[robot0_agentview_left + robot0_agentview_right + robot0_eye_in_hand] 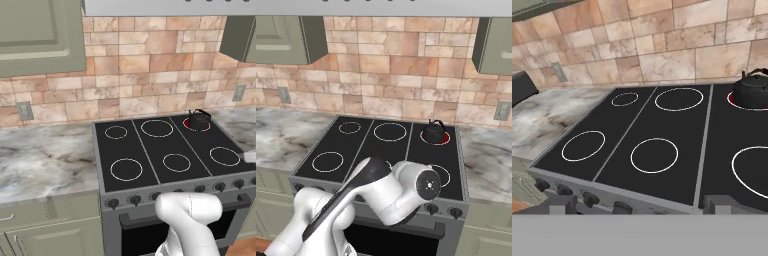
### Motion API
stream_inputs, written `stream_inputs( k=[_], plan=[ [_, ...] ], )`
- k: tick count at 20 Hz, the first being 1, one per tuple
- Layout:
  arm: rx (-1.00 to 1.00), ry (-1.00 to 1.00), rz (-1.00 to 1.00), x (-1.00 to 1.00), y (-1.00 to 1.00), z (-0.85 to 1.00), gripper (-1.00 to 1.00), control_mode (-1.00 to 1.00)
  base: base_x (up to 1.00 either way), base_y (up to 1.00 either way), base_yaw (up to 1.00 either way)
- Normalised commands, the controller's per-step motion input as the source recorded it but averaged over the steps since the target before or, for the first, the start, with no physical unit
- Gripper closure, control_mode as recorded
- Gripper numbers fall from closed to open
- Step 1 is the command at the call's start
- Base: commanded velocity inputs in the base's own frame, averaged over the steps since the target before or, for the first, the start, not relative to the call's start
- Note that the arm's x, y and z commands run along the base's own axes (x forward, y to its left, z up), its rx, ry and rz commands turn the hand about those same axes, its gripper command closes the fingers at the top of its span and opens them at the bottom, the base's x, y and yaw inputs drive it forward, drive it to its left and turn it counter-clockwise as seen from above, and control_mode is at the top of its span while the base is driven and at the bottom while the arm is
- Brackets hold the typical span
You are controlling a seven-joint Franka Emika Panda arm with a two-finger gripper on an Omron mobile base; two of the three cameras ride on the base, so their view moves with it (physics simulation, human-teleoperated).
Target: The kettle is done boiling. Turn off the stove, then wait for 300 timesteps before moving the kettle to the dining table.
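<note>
The small black round kettle [199, 120] sits on the red glowing back-right burner [442, 140] of the grey black-glass stove [662, 170] because the heat is on, and the gripper is spread.

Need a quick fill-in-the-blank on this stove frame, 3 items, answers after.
1. The kettle sits on the back-right burner, whose ring glows ____.
2. The stove has ____ ring burners.
3. The wall behind the stove is covered in stone ____.

Missing words: red; six; tiles
</note>
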Motion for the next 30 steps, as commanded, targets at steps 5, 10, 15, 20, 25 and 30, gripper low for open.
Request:
stream_inputs(
  k=[5, 10, 15, 20, 25, 30],
  plan=[
    [-0.01, -0.07, 0.00, -0.16, -0.15, -0.18, -1.00, -1.00, 0.00, 0.00, 0.00],
    [-0.01, -0.08, -0.01, -0.16, -0.17, -0.20, -1.00, -1.00, 0.00, 0.00, 0.00],
    [-0.02, -0.18, -0.06, -0.25, -0.21, -0.16, -1.00, -1.00, 0.00, 0.00, 0.00],
    [-0.01, -0.18, -0.06, -0.11, -0.14, -0.20, -1.00, -1.00, 0.00, 0.00, 0.00],
    [0.00, -0.11, -0.02, 0.00, -0.10, -0.31, -1.00, -1.00, 0.00, 0.00, 0.00],
    [-0.01, -0.12, -0.01, 0.00, -0.09, -0.32, -1.00, -1.00, 0.00, 0.00, 0.00]
  ],
)
